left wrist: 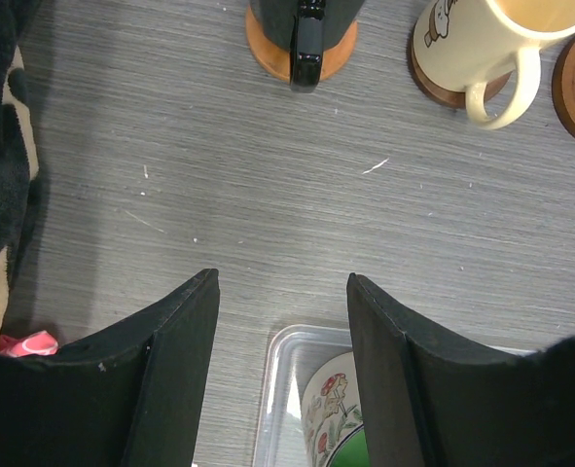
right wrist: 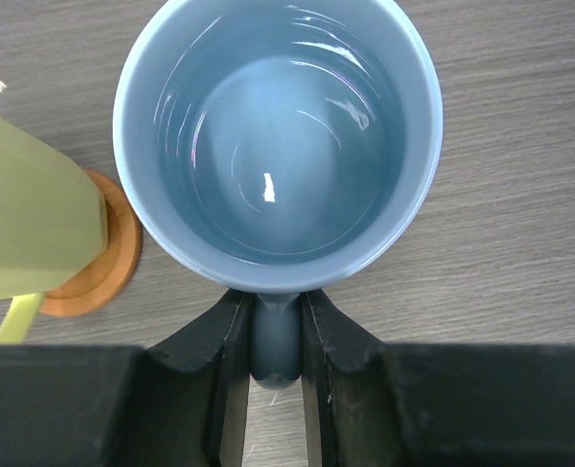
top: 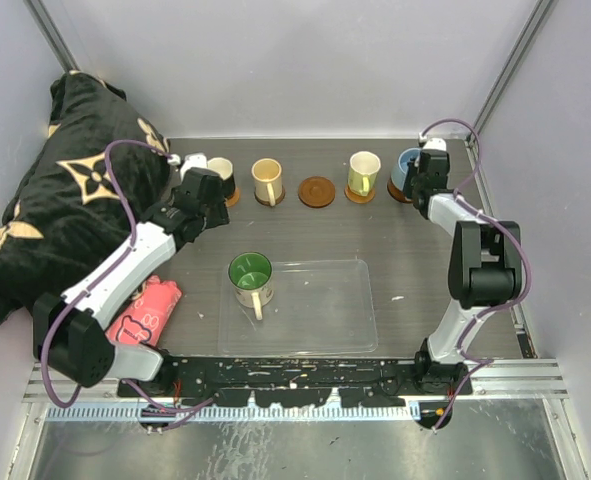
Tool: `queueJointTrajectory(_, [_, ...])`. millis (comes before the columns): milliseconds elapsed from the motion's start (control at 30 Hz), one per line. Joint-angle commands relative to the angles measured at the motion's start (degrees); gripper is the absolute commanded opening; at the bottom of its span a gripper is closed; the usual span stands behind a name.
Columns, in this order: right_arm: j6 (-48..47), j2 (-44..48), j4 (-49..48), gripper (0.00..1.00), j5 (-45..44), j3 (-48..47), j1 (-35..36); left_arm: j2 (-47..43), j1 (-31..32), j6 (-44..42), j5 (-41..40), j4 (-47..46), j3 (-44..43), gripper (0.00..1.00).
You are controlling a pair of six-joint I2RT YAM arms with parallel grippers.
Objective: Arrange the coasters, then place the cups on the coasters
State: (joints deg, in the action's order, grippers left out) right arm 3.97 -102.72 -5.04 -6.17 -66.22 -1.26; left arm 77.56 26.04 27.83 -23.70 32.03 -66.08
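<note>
Landmark: the empty coaster (top: 316, 191), mid-row at the far side of the desk (top: 415, 260); every place below is told from it.
Biggest risk: the light blue cup (right wrist: 277, 146) tips or lands off-centre. The right pincer (right wrist: 275, 311) pinches only its handle (right wrist: 274, 355), so the bowl's weight hangs to one side.
Second risk: on release, the pincer may drag the handle and slide the cup off its coaster (top: 399, 191). Only a sliver of that disc shows, so I cannot tell how well the cup is seated.
Third risk: the yellow-tan cup (top: 364, 173) stands just beside the blue one, and a sideways withdrawal could knock it.
Smaller risk: the green-inside cup (top: 250, 275) sits in the clear tray (top: 345, 320), nearer the arms than the landmark. The tray wall may catch a low approach.
Left pincer (left wrist: 282, 282): spread, holding nothing, above bare desk left of the landmark.
Light blue cup, look: glossy, round, empty, at the row's right end, two places right of the landmark.
Other cups: the black cup (top: 220, 172) and cream cup (top: 267, 180) are left of the landmark, each on a disc.
Landmark, look: flat, dark brown, bare, likely meant for the green-inside cup.
</note>
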Motion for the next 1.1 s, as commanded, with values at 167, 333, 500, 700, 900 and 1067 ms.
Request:
queueJointTrajectory(167, [-1.54, 0.54, -7.53, 0.01, -1.66, -4.1, -0.15, 0.57, 0.1, 0.27, 0.32, -1.88, -1.57, 0.56])
queueJointTrajectory(333, [-1.5, -0.64, -7.29, 0.01, -1.72, -4.84, 0.19, 0.66, 0.1, 0.22, 0.32, -1.88, -1.49, 0.57])
queueJointTrajectory(500, [-1.52, -1.3, -7.42, 0.01, -2.05, -5.06, 0.44, 0.56, 0.15, 0.25, 0.07, -1.88, -1.35, 0.57])
queueJointTrajectory(700, [-1.87, -1.92, -7.0, 0.01, -2.53, -5.2, 0.79, 0.66, 0.14, 0.2, 0.04, -1.96, -1.36, 0.57])
queueJointTrajectory(900, [-2.08, -2.38, -6.86, 0.01, -2.69, -5.2, 1.07, 0.65, 0.19, 0.2, 0.15, -1.98, -1.28, 0.57])
queueJointTrajectory(1067, [-1.81, -2.55, -6.63, 0.01, -3.42, -5.02, 1.26, 0.52, 0.15, 0.25, 0.15, -1.95, -1.32, 0.57])
